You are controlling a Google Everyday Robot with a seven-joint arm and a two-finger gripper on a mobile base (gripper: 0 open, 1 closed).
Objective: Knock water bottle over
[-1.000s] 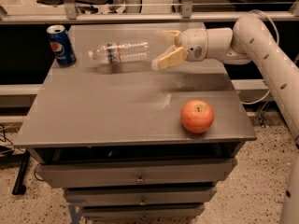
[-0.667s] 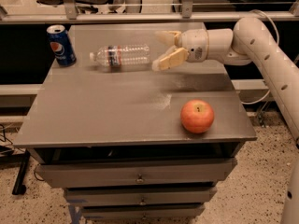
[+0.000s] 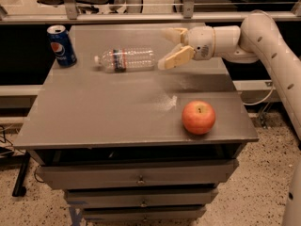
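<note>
The water bottle [image 3: 126, 60] lies on its side on the grey table [image 3: 108, 112], white cap pointing left, its blue-and-red label near the middle. My gripper [image 3: 166, 47] is just right of the bottle's base, a small gap away, pointing left. Its two tan fingers [image 3: 176, 58] are spread apart and hold nothing.
A blue Pepsi can [image 3: 61, 45] stands upright at the table's back left corner. A red apple [image 3: 198, 117] sits near the front right edge. Drawers are below the tabletop. A railing and chairs are behind the table.
The bottle has rolled slightly toward the front of the table. The gripper has stayed about where it was, still open beside the bottle's base.
</note>
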